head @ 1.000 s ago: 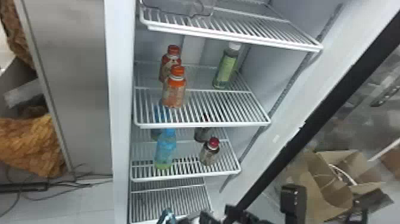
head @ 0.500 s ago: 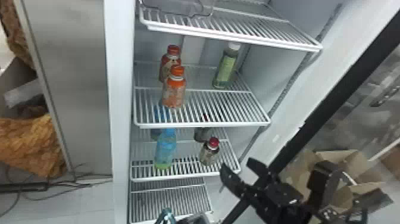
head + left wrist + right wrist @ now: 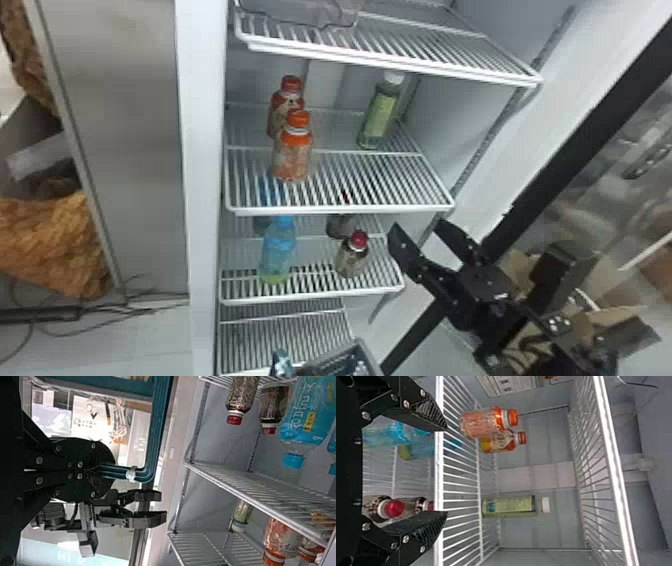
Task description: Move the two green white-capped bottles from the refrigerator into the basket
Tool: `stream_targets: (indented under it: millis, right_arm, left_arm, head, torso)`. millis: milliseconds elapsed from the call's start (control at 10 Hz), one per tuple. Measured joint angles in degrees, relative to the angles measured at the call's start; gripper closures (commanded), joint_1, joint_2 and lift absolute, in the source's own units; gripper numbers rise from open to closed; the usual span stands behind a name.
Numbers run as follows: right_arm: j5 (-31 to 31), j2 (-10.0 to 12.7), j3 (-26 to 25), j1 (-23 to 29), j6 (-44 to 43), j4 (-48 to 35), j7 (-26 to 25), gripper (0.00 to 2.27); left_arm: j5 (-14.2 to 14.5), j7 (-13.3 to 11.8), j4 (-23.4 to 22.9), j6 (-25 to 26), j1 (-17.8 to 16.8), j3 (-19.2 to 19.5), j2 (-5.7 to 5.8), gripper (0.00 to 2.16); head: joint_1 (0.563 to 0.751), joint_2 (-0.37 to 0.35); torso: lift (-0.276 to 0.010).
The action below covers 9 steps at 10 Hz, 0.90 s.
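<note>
Green bottle: slim body, yellow-green label, white cap; stands on the refrigerator shelf holding two orange-capped bottles; positioned higher and deeper than the right gripper, well apart; right gripper spread wide, empty; left gripper closed on teal handle.

Orange bottles stand above blue bottles (dark, red-capped bottles are near the blue).

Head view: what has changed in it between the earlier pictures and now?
The right tool has risen from the bottom edge toward the shelves, fingers open, and took hold of nothing. The green white-capped bottle and the orange-capped bottles stayed in place.
</note>
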Motion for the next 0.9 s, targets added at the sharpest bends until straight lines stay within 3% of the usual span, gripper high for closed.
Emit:
stream_targets:
  millis: [100,400,900]
  right_arm:
    - [-0.2,-0.4,0.6,-1.3,-0.5,0.8,-0.3,0.06]
    - [-0.2,-1.3,2.2,-6.2,-5.7,7.5,-1.6,0.09]
    - [1.2,-3.0,5.3,-24.7,-21.6,31.0,-5.4,0.09]
  left_arm:
    - [0.0,0.0,0.0,0.0,-0.1,0.0,-0.01,1.22]
    - [0.0,0.0,0.0,-0.1,-0.5,-0.2,-0.01,1.21]
    - [0.3,0.2,0.0,0.1,-1.2,-0.9,0.08,1.22]
  head:
    - [0.695,-0.350]
    - [0.695,-0.350]
    - [0.695,-0.350]
  torso:
    - [-0.004]
    - [-0.004]
    - [-0.004]
